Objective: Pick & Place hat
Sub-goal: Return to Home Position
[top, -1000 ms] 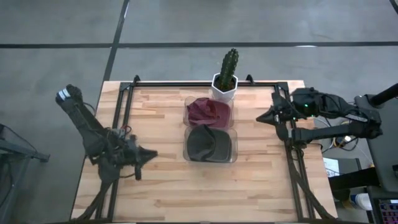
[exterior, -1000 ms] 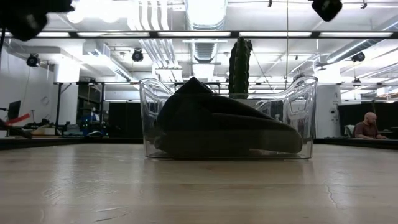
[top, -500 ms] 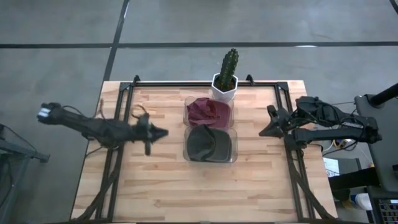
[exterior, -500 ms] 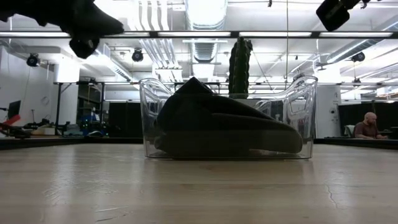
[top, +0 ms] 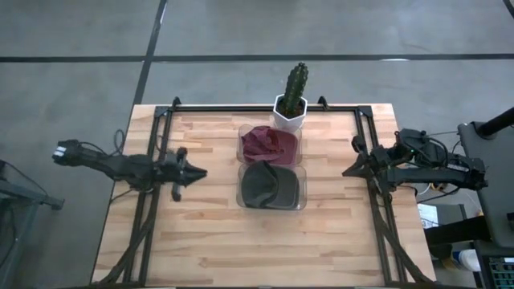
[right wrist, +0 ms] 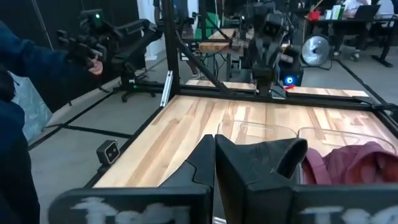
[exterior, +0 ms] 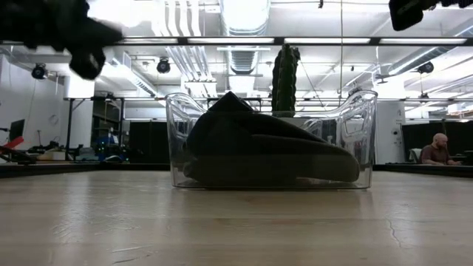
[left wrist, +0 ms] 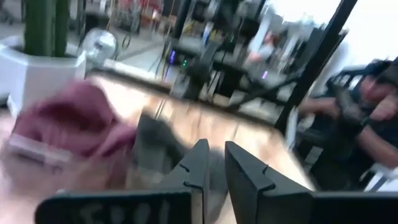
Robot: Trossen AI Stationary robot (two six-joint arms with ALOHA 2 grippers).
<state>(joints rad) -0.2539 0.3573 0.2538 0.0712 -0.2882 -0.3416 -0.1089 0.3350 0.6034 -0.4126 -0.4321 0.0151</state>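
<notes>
A black hat [top: 271, 185] lies in a clear bin [top: 241, 197] at the table's middle. Just behind it a maroon hat [top: 269, 143] lies in a second clear bin [top: 242, 136]. My left gripper [top: 201, 172] hovers left of the black hat's bin, pointing level at it. Only a narrow gap shows between its fingers [left wrist: 239, 171], and it holds nothing. My right gripper [top: 347, 171] hovers right of the bins, pointing level toward them, shut and empty [right wrist: 214, 155]. In the low view the black hat [exterior: 266, 155] fills its bin, with both grippers high above.
A cactus in a white pot [top: 291, 100] stands at the far edge behind the bins. Black frame rails [top: 161, 144] run along the table's left, right and far sides. A person's blue sleeve [right wrist: 18, 93] shows beside the table in the right wrist view.
My left gripper has swung from the near left toward the far edge and now points level at the bins, a little farther back toward the left edge than half a second ago. My right gripper has moved toward the near edge and drawn back a little to the right.
</notes>
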